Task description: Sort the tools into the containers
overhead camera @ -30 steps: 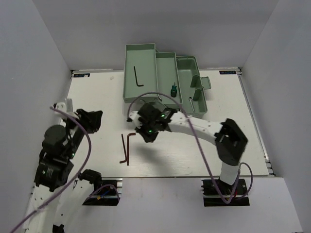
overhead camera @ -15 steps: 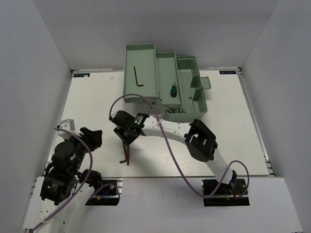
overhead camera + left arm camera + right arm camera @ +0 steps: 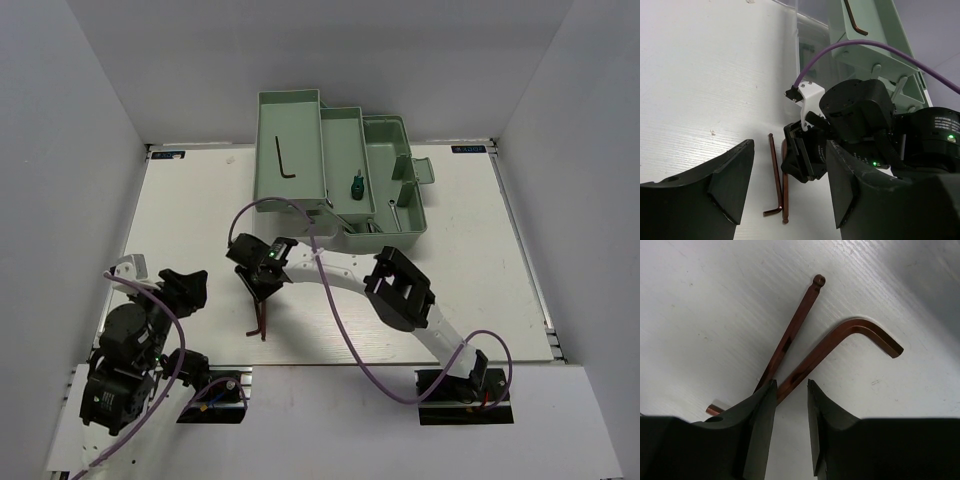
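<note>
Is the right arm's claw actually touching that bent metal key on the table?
Cannot tell. In the right wrist view the hex key runs between the fingers of the right gripper, but neither contact nor a gap shows plainly.

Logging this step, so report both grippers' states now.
Left gripper: open, empty.
Right gripper: narrow gap, down at a hex key; whether it grips cannot be told.

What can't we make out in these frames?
Right wrist: fingers of the right tool hide the lower shafts of the thicker hex key and the ball-end hex key; clamped or not, unclear.
Top: the right tool covers their far ends.
Top: right compartment of the toolbox, contents too small.
</note>
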Robot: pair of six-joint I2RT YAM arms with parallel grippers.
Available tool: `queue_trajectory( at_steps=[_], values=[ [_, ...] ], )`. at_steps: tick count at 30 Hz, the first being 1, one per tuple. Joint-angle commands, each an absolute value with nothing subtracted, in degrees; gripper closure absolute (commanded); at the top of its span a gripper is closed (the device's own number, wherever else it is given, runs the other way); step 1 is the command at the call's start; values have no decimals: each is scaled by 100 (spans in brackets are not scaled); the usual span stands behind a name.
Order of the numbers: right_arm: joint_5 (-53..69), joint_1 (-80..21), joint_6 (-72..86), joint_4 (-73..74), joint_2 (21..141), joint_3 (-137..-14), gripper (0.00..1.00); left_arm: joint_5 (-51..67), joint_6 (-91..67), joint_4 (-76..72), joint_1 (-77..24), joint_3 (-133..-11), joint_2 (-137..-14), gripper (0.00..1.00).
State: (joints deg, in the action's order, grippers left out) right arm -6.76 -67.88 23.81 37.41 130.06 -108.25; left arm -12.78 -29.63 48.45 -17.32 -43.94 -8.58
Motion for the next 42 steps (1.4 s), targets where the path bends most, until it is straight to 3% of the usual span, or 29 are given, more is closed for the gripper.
queue_trajectory(
  at_steps=[1, 12, 24, 33, 37, 42],
  values=[
    [-817, -6794, 2514, 3727, 13174, -11065, 62, -1283, -2979, 4825, -1696, -4368, -791, 31],
    [-1090, -6777, 2470, 3797, 13351, -10899, 66, -1345, -3032, 4825, -1696, -4315, -791, 29],
    [-853, -6724, 2057, 3524, 12630, -8824, 66, -1345, -3032, 4825, -1696, -4315, -923, 29],
    [-1397, -6732, 1398, 4060, 12841, -8851, 68, -809, -3374, 5370, -1635, -4438, -2073, 33],
    [-1371, -6741, 1292, 4104, 12929, -8684, 73, -738, -3516, 5484, -1635, -4438, -2180, 35],
    [-1064, -6715, 1117, 4104, 12964, -8604, 99, -677, -3665, 5625, -1635, -4438, -2302, 35]
  ],
)
